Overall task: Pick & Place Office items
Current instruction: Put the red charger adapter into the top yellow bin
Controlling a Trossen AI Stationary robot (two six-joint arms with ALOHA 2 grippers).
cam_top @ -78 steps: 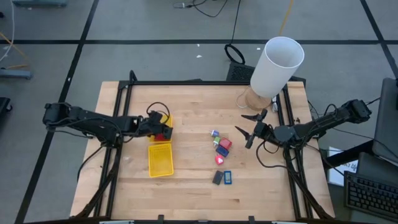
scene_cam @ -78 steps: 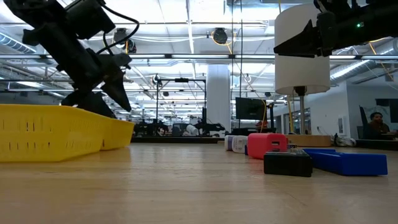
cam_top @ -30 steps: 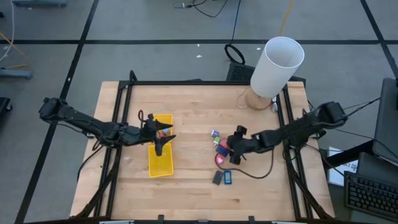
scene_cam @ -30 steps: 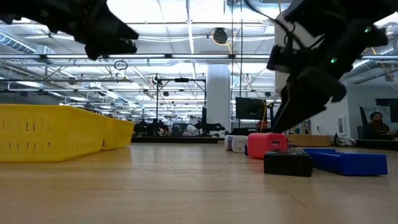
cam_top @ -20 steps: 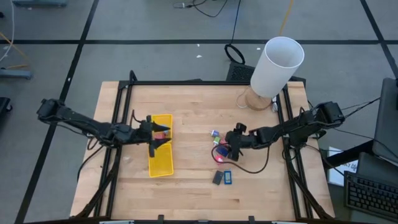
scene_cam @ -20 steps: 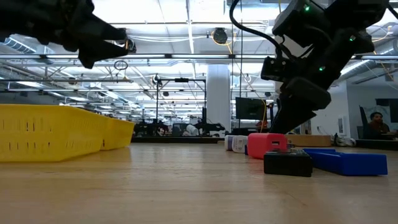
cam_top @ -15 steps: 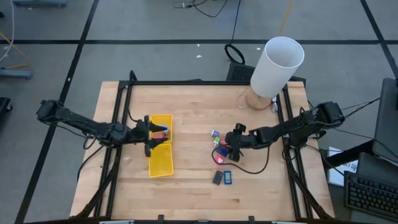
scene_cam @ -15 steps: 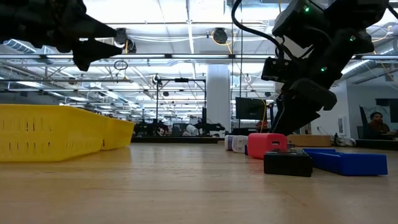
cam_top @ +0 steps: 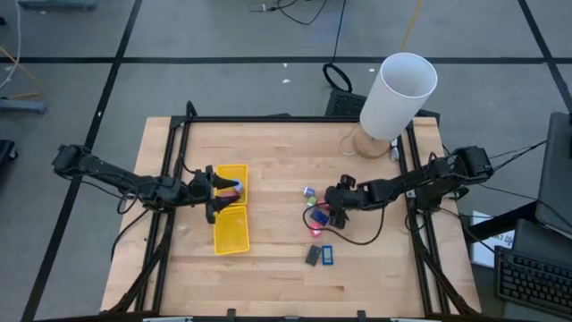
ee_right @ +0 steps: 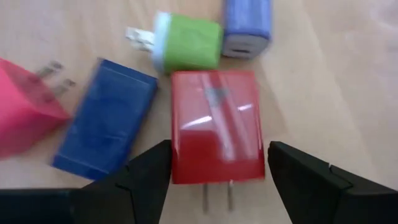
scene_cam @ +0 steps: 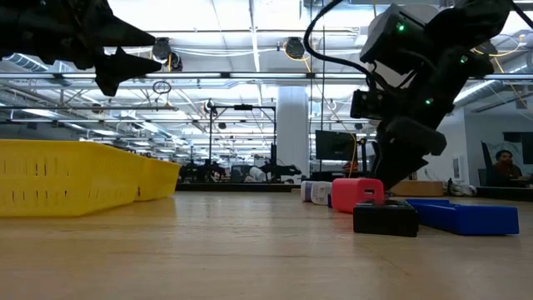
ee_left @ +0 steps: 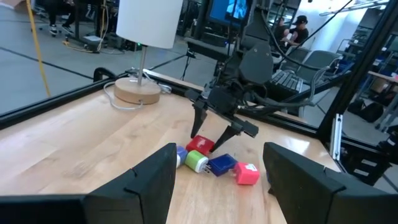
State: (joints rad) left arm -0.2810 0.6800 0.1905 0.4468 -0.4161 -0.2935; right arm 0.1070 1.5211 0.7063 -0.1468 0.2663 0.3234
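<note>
The office items lie in a cluster right of the table's middle. They are a red charger point(ee_right: 217, 124), a green one point(ee_right: 189, 40), a lilac one point(ee_right: 247, 22), a blue one point(ee_right: 106, 118) and a pink one point(ee_right: 25, 112). A dark grey flat rectangle point(cam_top: 312, 255) and a blue one point(cam_top: 327, 255) lie nearer the front. My right gripper point(cam_top: 327, 207) is open and low over the cluster, one finger on each side of the red charger point(ee_left: 200, 144); I see no touch. My left gripper point(cam_top: 216, 194) is open and empty above the far end of the yellow tray point(cam_top: 231, 228).
A big white cylinder point(cam_top: 398, 94) on a round wooden base stands at the far right corner. A small red piece point(cam_top: 234, 189) lies in the tray's far compartment. Bare wood lies between the tray and the cluster and along the near edge.
My right gripper has come down over the cluster, and its open fingers now stand on either side of the red charger. My left gripper, still open, has risen and turned, staying over the tray's far end.
</note>
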